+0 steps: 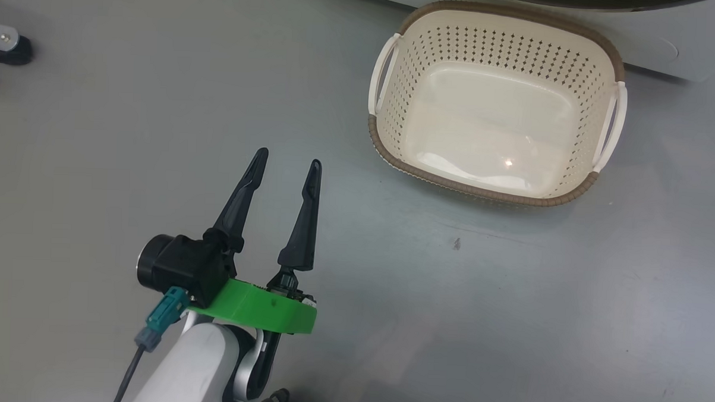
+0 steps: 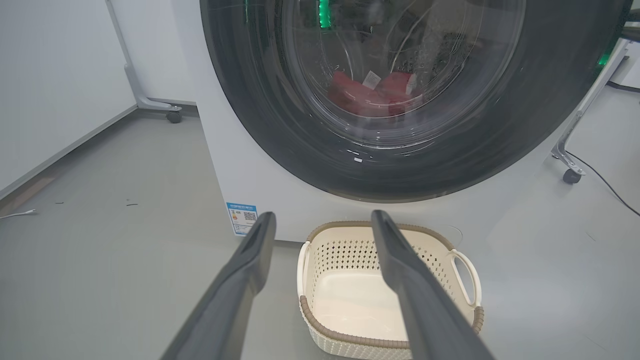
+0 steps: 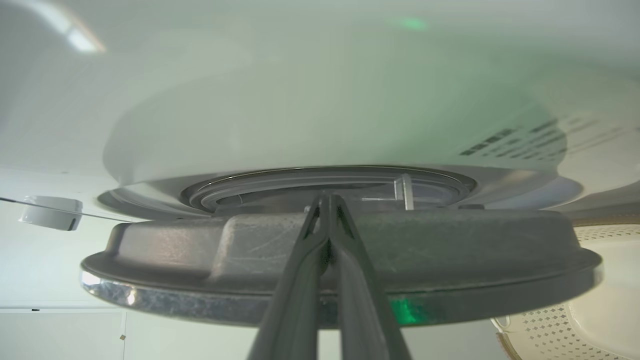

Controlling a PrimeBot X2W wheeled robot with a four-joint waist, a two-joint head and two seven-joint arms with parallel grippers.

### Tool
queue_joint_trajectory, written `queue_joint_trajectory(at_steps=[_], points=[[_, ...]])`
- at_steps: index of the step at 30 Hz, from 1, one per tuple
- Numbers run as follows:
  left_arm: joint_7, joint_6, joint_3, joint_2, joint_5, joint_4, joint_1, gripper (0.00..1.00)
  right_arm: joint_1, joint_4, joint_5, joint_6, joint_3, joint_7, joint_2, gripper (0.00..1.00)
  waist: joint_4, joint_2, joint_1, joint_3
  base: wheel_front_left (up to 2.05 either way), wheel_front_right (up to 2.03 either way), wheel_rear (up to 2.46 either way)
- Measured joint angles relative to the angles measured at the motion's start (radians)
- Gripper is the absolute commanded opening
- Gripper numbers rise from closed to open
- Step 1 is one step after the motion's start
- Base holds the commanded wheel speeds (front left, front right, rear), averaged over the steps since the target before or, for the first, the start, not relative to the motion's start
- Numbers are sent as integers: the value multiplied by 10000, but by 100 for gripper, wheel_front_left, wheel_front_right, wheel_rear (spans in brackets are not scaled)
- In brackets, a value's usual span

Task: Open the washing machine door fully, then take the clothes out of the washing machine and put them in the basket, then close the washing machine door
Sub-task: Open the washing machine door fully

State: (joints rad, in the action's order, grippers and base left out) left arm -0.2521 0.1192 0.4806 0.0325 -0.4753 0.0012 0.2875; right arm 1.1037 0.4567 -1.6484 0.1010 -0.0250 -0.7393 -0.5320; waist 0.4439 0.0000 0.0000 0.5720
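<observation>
Status, left jaws: released, with my two dark fingers [image 1: 238, 204] spread apart and nothing between them, held above the grey floor [image 1: 508, 325], to the left of the basket [image 1: 505, 51] and apart from it. Status, right jaws: clenched, the fingers [image 3: 295, 300] pressed together along their length and grasping nothing. Their tips lie across the edge of the washing machine door [image 3: 450, 245], at the gap between the door's grey inner face and the white front of the washing machine [image 3: 300, 100]; I cannot tell whether they touch the door. The door stands ajar, with the grey rubber ring [image 3: 280, 181] visible behind it. From my left wrist, the door's glossy black rim and clear glass centre face me. The red clothes [image 2: 360, 97] lie at the bottom of the drum behind the glass, with a white label among them. The cream basket stands upright and empty on the floor, just in front of the machine's base and below the door. A blue sticker [image 2: 242, 218] sits low on the machine's front, near its corner.
</observation>
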Motion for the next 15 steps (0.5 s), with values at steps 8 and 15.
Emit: queue_joint_trajectory(at_steps=[8,15], points=[[0,0,-178,-4,2,33,0,100,-81,265,-389,73,96,-817,12,0,-79,0,0,-173,0,0,0],[0,0,-226,-4,2,167,0,100,-452,276,-731,-33,341,-1538,309,0,-235,0,0,-420,0,0,0]])
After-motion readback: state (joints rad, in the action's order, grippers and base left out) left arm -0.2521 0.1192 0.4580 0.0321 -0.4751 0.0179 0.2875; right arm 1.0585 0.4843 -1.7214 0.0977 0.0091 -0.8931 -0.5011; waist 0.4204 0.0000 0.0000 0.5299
